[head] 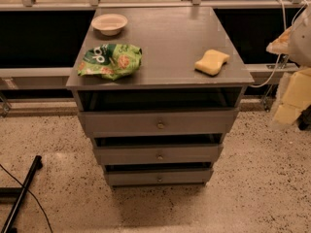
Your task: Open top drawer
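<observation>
The top drawer (158, 122) is the widest of three grey drawers in a grey cabinet, with a small round brass knob (160, 125) at its centre. A dark gap shows between its front and the cabinet top. Two narrower drawers (159, 155) sit below it, each with its own knob. My gripper (291, 98) shows as a blurred pale yellow and white shape at the right edge of the camera view. It is well to the right of the cabinet, higher than the top drawer, and touches nothing.
On the cabinet top (170, 38) lie a white bowl (110, 24) at the back left, a green snack bag (111, 60) at the front left and a yellow sponge (212, 62) at the right. A black bar (22, 193) lies on the speckled floor at the lower left. A rail runs behind.
</observation>
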Robot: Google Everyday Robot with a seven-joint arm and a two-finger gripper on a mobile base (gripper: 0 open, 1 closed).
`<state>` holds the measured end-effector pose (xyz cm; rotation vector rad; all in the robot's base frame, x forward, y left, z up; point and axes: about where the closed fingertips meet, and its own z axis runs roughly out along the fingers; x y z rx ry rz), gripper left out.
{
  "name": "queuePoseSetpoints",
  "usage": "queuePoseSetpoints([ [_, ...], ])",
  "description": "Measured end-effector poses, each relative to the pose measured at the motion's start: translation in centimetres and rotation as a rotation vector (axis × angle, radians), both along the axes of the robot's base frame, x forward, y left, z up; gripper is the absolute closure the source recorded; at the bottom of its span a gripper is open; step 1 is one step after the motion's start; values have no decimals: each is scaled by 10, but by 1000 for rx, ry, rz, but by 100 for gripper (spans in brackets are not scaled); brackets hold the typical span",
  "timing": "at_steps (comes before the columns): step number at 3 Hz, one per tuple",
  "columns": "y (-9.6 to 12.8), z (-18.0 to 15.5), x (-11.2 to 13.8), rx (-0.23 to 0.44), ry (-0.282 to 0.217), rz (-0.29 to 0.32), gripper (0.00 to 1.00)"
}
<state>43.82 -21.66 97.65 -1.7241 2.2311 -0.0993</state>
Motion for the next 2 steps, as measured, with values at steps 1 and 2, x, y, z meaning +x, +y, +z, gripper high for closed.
queuePoseSetpoints([
  [1, 0, 0, 0, 0, 0, 0, 0],
  [2, 8, -20, 10, 22, -8, 32, 0],
])
